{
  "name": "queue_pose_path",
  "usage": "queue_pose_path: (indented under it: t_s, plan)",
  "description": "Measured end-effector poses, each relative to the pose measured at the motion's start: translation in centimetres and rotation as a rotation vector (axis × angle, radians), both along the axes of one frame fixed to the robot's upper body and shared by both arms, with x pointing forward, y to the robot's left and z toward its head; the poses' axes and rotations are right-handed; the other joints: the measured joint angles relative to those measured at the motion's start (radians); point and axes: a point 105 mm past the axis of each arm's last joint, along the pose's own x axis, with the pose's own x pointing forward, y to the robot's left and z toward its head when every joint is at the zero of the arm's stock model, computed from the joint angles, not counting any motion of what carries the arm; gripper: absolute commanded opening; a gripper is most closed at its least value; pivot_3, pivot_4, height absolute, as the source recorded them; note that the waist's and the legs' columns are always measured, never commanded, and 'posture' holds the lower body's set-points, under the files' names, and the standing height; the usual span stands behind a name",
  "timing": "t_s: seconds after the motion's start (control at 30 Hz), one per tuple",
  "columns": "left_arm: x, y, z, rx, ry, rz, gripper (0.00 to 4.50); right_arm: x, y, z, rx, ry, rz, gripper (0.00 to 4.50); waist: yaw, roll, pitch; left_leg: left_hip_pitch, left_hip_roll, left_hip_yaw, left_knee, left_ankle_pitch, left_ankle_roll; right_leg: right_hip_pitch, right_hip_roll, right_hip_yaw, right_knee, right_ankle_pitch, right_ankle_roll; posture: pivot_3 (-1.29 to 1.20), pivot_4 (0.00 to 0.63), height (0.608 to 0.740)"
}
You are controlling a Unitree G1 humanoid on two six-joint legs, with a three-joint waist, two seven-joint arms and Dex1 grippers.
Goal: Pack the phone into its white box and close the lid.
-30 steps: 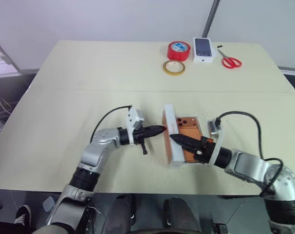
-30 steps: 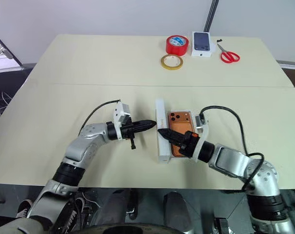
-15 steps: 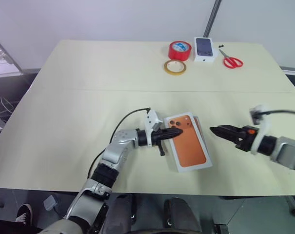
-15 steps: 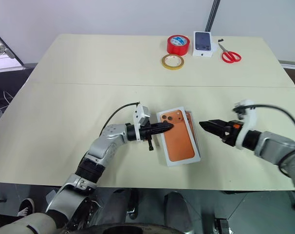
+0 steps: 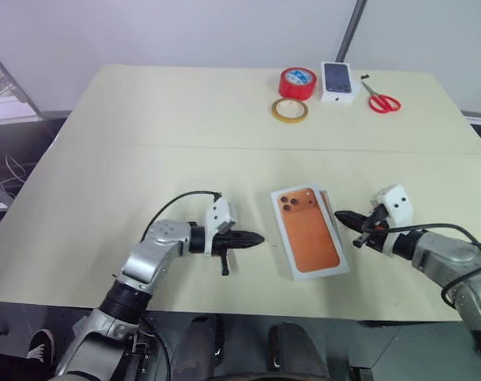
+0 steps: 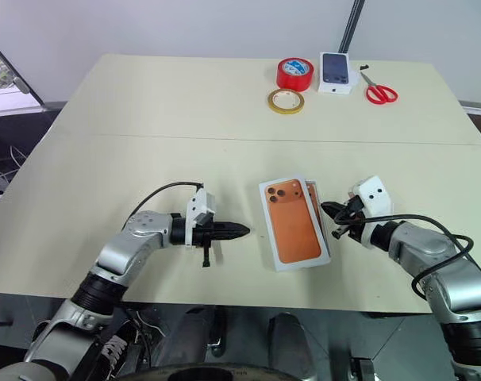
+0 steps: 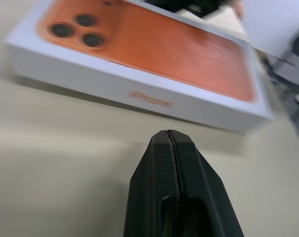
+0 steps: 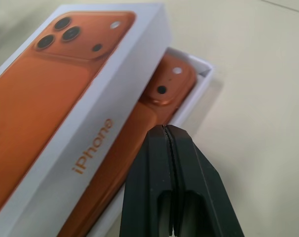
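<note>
Two views from the wrists give us details that the head views do not. From the right wrist we see that the lid (image 8: 65, 94) — its top printed with an orange phone picture — lies askew over the white box (image 8: 201, 74), so one side of the box is uncovered. In that uncovered strip we see the phone (image 8: 154, 103) itself, orange, back upward, lying inside the box, with its camera corner showing. The lid is therefore on the box but not seated squarely. From the left wrist we see the other long side of the lid, a white wall with pale lettering, and no box edge below it.

From the head views we get the whole layout. The table (image 5: 145, 119) carries the lid-covered box near its front edge, between the two arms. The left gripper (image 5: 252, 237) is beside the lid's left side, a little apart from it, with its two fingers pressed together and holding nothing. The right gripper (image 5: 344, 217) points at the right side of the box, just beside it, fingers also pressed together and empty.

Far back on the table we see a red tape roll (image 5: 297, 82), a yellow tape ring (image 5: 290, 110), a small white box with a dark phone picture (image 5: 338, 80) and red scissors (image 5: 381, 101) — all well apart from the box.
</note>
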Motion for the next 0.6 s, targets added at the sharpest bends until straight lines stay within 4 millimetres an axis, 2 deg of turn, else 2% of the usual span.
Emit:
queue_pose_path:
  t_s: [0.23, 0.6]
  plan:
    - [1.3, -2.6, 1.5, -0.067, -0.054, 0.025, 0.0, -0.1, 0.2, 0.1, -0.021, -0.011, 0.019, 0.02, -0.003, 0.0, 0.0, 0.0, 0.0, 0.0, 0.0, 0.0, 0.0, 0.0, 0.001, 0.0, 0.0, 0.0, 0.0, 0.0, 0.15, 0.728]
    - [2.5, -4.2, 2.5, -0.105, -0.07, 0.046, 0.0, 0.5, 0.8, 0.7, -0.063, -0.06, 0.016, 0.02, -0.001, 0.0, 0.0, 0.0, -0.001, 0.0, 0.001, 0.0, 0.0, 0.0, 0.001, 0.0, 0.001, 0.0, 0.001, 0.0, 0.15, 0.728]
